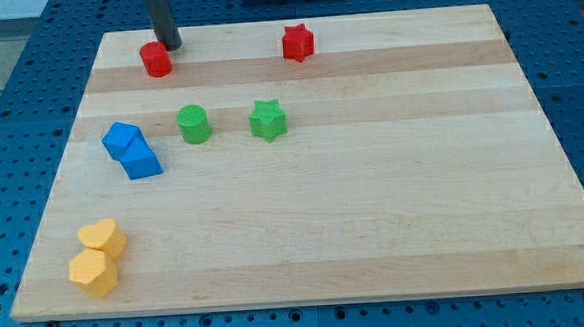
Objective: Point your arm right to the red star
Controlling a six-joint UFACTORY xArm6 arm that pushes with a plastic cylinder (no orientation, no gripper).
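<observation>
The red star (297,43) lies near the view's top edge of the wooden board (374,199), a little right of centre. My tip (170,45) is at the view's top left, touching or just above a red round block (154,60). The tip is well to the left of the red star, with bare board between them.
A green round block (193,124) and a green star (267,120) lie below the red blocks. Two blue blocks (131,150) touch each other at the left. Two yellow blocks (98,257) sit at the bottom left. Blue perforated table (578,88) surrounds the board.
</observation>
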